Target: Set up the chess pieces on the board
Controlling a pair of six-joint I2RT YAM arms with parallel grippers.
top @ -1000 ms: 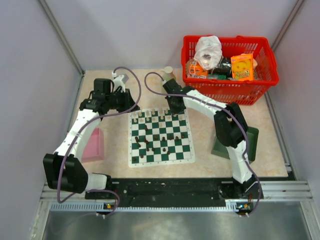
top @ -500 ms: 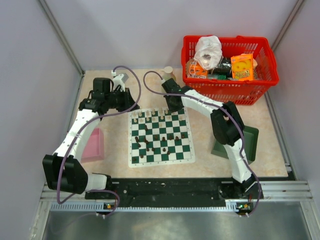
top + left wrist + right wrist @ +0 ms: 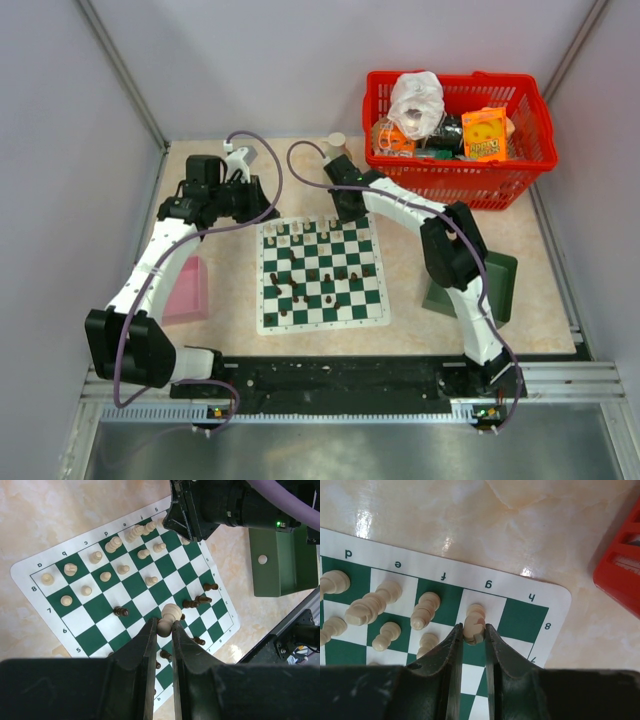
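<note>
A cream piece stood clamped between the closed fingers of the right gripper, over the white g square in the edge row of the board. We could not tell whether its base touched the mat. Just left of those fingers stood other cream pieces, in that same row and the one next to it, and well off to their right was the red basket. The left gripper was shut too, its fingers pinching a round-headed piece, also cream, with the board's middle squares showing behind it in the wrist view. Beyond those fingertips and to their left, we saw more cream pieces gathered along rows 7 and 8. Just right of the tips, dark pieces were scattered over the squares. Farther right lay the dark green tray, and the right arm crossed the view beyond the fingertips.
</note>
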